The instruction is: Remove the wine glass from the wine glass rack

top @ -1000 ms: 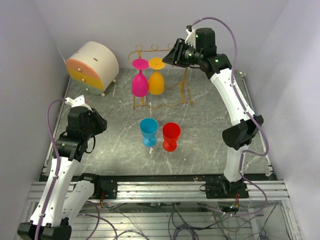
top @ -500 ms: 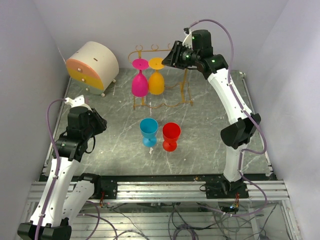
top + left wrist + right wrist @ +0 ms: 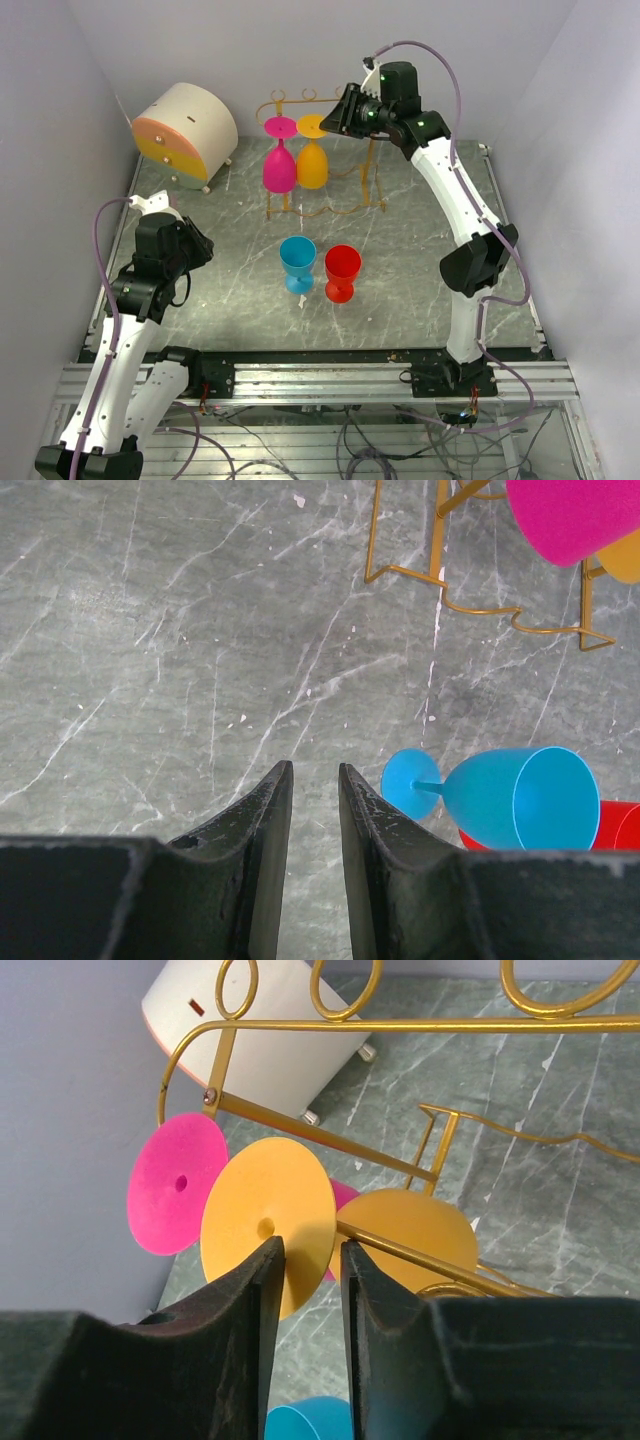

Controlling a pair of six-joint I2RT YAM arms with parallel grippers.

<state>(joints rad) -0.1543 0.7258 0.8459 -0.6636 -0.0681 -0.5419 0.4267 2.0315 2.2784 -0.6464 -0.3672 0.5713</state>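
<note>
The golden wire wine glass rack point(image 3: 330, 210) stands at the back of the table. A pink wine glass point(image 3: 279, 165) and an orange wine glass point(image 3: 312, 165) hang upside down from its top rail. My right gripper point(image 3: 335, 115) is just right of the orange glass's foot. In the right wrist view its jaws point(image 3: 312, 1245) stand a narrow gap apart with nothing between them. The orange foot point(image 3: 265, 1210) lies just beyond the tips, with the pink foot point(image 3: 178, 1195) to its left. My left gripper point(image 3: 195, 245) hovers well above the table at the left, its jaws point(image 3: 315, 770) nearly together and empty.
A blue glass point(image 3: 297, 262) and a red glass point(image 3: 341, 272) stand upright mid-table, in front of the rack. A cream round drawer box point(image 3: 185, 130) sits at the back left. Grey walls close in the sides and back.
My right gripper has moved left along the rack's top rail, closer to the orange glass's foot. The left arm and the glasses have not moved.
</note>
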